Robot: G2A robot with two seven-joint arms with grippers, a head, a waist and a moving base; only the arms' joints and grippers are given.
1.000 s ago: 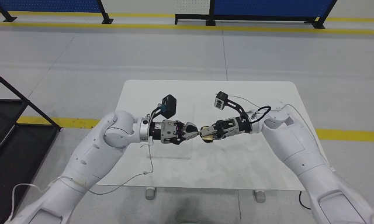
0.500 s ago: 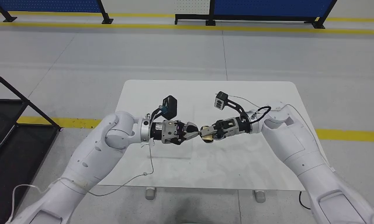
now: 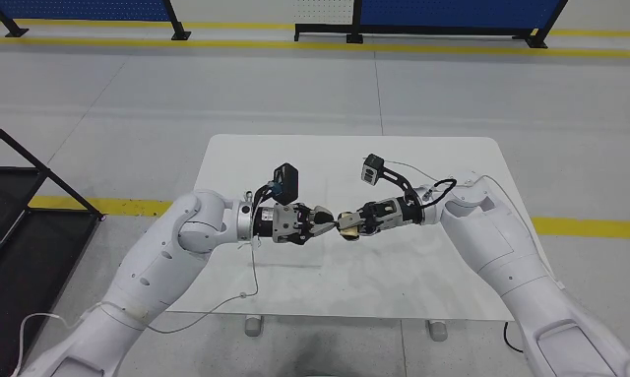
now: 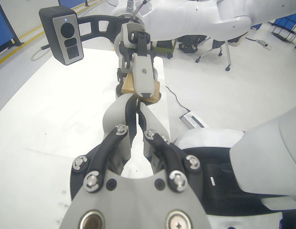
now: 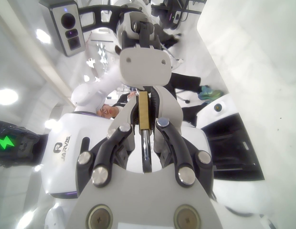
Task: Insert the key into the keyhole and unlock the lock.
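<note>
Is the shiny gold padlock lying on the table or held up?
Held up. The square brass padlock is clamped in the right tool, in the air over the white table.

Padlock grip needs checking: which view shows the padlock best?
The right wrist view: the padlock sits edge-on, brass body clamped in the right gripper, shackle toward the camera. The left wrist view shows its brass face partly behind a gripper finger. The top view shows a small brass spot.
</note>
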